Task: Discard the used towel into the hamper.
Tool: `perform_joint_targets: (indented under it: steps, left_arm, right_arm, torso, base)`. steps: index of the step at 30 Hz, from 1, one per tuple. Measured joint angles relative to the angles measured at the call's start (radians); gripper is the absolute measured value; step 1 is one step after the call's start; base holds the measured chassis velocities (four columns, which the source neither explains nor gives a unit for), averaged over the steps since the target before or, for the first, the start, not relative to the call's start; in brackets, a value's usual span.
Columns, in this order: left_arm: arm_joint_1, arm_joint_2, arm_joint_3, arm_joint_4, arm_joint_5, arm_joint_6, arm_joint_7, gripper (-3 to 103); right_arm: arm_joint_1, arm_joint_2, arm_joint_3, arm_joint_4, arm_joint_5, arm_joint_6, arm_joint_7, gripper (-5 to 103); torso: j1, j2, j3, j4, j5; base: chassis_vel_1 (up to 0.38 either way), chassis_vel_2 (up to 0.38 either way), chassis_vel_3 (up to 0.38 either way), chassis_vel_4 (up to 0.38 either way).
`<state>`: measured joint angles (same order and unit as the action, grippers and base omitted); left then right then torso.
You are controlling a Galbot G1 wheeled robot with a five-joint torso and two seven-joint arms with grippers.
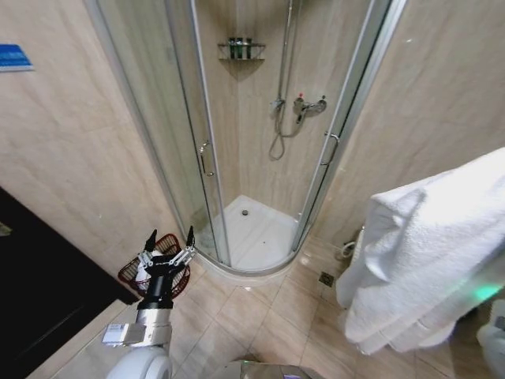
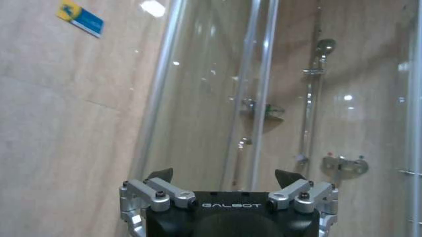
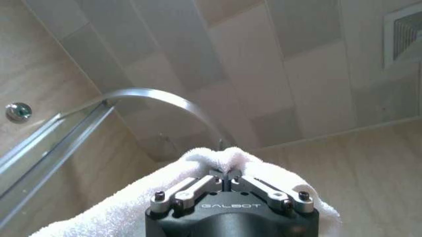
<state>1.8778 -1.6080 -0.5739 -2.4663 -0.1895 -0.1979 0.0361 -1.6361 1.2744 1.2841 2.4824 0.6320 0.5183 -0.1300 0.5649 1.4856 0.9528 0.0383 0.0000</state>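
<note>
Facing a glass corner shower cubicle (image 1: 237,158), your robot stands on a tiled bathroom floor (image 1: 268,316) with both arms raised.

Left claw (image 1: 169,240): you will find it low on the robot's left, pointing forward, with its two dark fingertips spread wide and nothing between them. The left wrist view confirms this: the left claw (image 2: 228,178) shows its fingertips (image 2: 160,175) well apart, with the cubicle's glass door and the shower rail beyond.

Hamper (image 1: 132,274): the small dark reddish-brown woven basket sits on the floor against the left wall, just beside the cubicle's curved base. In the head view it lies directly behind the left claw, which covers part of it. Whether the claw stands above it or in front of it, you cannot tell.

Towel (image 1: 426,253): the white towel hangs in thick folds on the robot's right, held high and well apart from the hamper.

Right claw (image 3: 226,181): the right wrist view shows its fingers closed together, pinching a fold of the towel (image 3: 264,173), which bunches up around the fingertips and drapes down past the claw body. Ceiling panels and the cubicle's curved top rail (image 3: 158,96) lie behind.
</note>
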Motion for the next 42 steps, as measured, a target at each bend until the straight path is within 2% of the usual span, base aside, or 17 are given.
perform_joint_targets:
  steps: [42]
  left_arm:
    - [0.0,0.0,0.0,0.0,0.0,0.0,0.0,100]
  right_arm:
    - [-0.006,0.003,-0.001,0.016,-0.001,0.0,0.002,2]
  torso:
    - [-0.002,-0.004,-0.002,0.0,0.0]
  base:
    - [0.111,0.104,0.108,0.105]
